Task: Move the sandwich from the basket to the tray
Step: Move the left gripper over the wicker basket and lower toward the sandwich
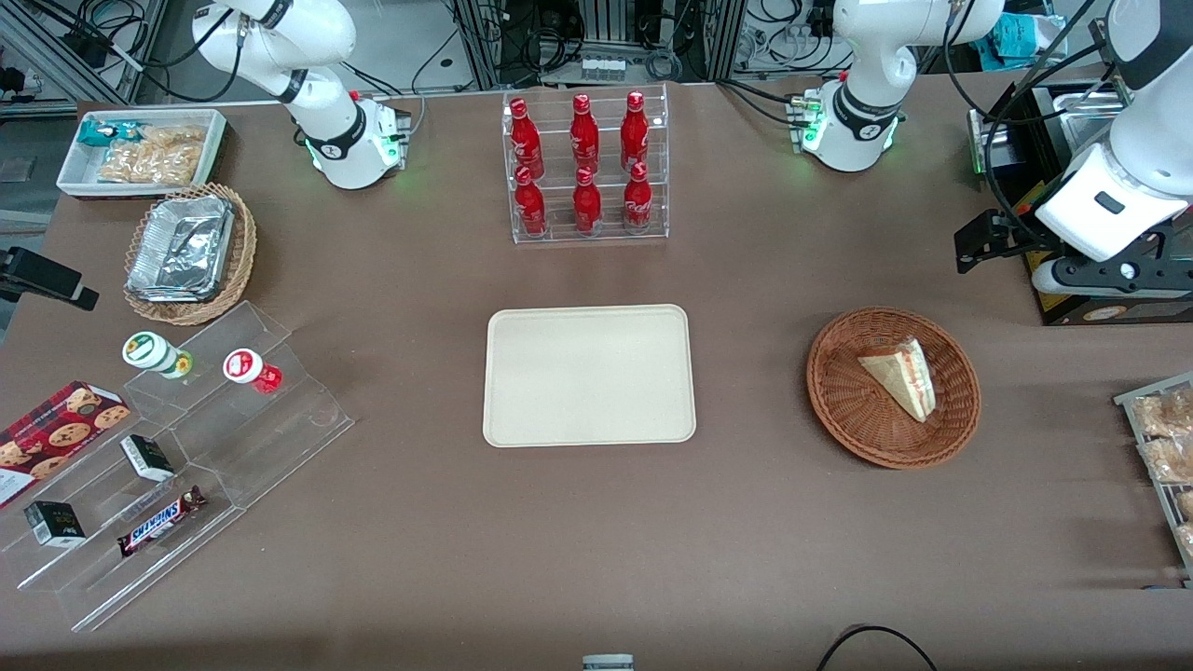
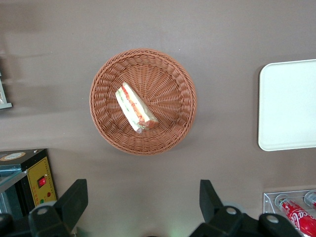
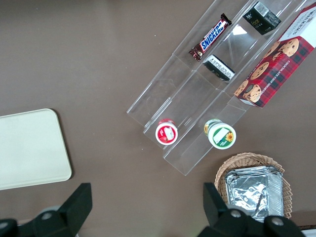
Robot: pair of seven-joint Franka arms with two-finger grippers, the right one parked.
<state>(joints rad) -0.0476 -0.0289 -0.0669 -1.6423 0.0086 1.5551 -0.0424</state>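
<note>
Now, step in hand: the approach. Nothing is grasped yet, and the task looks to be at its very start.
Tray (image 1: 589, 375): it lies flat in the middle of the desk (image 1: 596, 550), with nothing on it. In the front view it comes first, well apart from the basket.
Basket (image 1: 893, 387): it stands on the desk toward the working arm's end, at about the same distance from the front camera as the tray.
Sandwich (image 1: 900, 376): it lies inside the basket, a wedge in clear wrap. In the left wrist view the sandwich (image 2: 136, 107) lies slanted across the basket (image 2: 143, 101), with the red and green filling edge showing.
Gripper (image 1: 1118, 270): it hangs high above the desk, farther from the front camera than the basket and not over it. In the left wrist view the gripper (image 2: 143, 207) has its two fingers wide apart and holds nothing.
Next move, as I judge: bring the gripper over the sandwich, turn it so that the fingers stand across the slanted wedge, then go down into the basket and close gently, because the bread is soft and the wrap may slip.
</note>
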